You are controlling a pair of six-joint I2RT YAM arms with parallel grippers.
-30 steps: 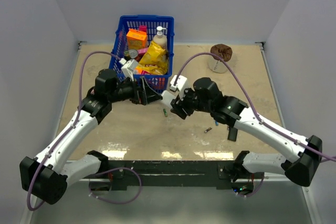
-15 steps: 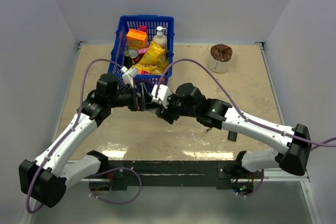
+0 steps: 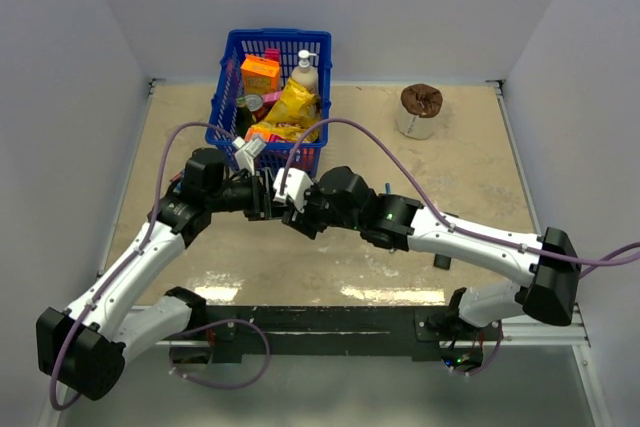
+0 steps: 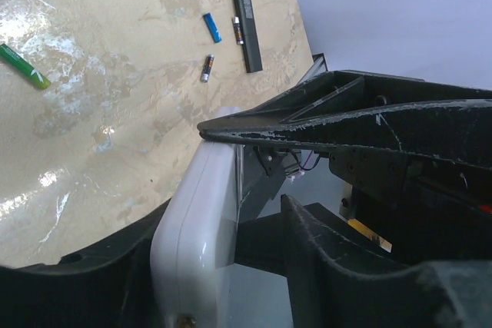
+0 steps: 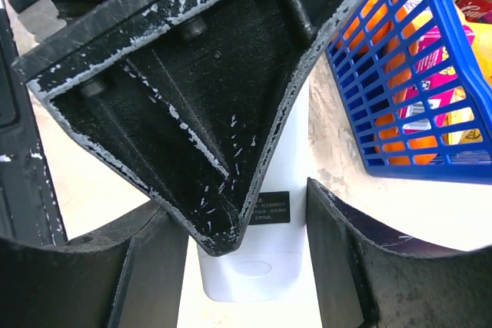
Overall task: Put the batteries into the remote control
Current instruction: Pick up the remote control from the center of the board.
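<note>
Remote control [image 5: 247, 266] (likely light, slick; best pinched by its edges) is being gripped by right hand [image 5: 238, 203]; left hand [image 4: 227, 217] unclear.

The white remote control [image 5: 254, 266] sits clamped in the right gripper [image 5: 238, 193], dark patch showing. Green, blue and dark batteries [image 4: 211, 27] lie scattered beyond the left gripper [image 4: 243, 164].

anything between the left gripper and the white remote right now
Nothing visible. The remote control is clamped in the right gripper, and the left gripper is right at it: one of its fingers crosses over the remote's labelled face. Whether the left grips it cannot be told.
</note>
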